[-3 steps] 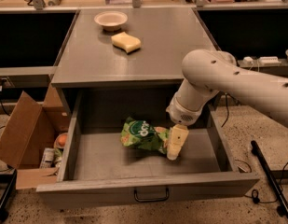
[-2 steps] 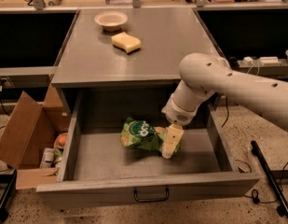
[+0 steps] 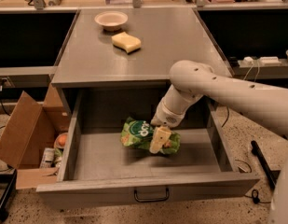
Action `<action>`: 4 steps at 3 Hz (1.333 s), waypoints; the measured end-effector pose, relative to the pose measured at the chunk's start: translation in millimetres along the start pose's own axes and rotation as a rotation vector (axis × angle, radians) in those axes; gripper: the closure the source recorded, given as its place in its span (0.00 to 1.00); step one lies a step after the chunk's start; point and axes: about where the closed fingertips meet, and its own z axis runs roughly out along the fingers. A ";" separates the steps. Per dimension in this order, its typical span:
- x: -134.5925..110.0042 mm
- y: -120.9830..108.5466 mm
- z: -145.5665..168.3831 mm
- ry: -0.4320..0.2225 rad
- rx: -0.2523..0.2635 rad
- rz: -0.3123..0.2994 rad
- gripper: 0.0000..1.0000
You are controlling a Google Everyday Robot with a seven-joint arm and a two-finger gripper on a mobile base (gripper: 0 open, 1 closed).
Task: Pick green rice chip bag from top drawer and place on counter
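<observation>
The green rice chip bag (image 3: 138, 133) lies crumpled on the floor of the open top drawer (image 3: 148, 183), near its middle. My gripper (image 3: 160, 140) hangs from the white arm that reaches in from the right. It is down inside the drawer, on the right half of the bag and covering part of it. The grey counter (image 3: 181, 45) is the cabinet top just above and behind the drawer.
A pale yellow sponge (image 3: 126, 42) and a small pink bowl (image 3: 111, 19) sit on the back part of the counter, just left of its centre. An open cardboard box (image 3: 22, 134) with items stands on the floor left of the drawer. The drawer's black wire handle (image 3: 151, 196) faces front.
My gripper has moved left, from the bag's right edge onto the bag itself. The bag has not visibly moved.
</observation>
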 end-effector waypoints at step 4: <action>4.5 35.0 -97.8 -0.226 0.226 -0.008 1.00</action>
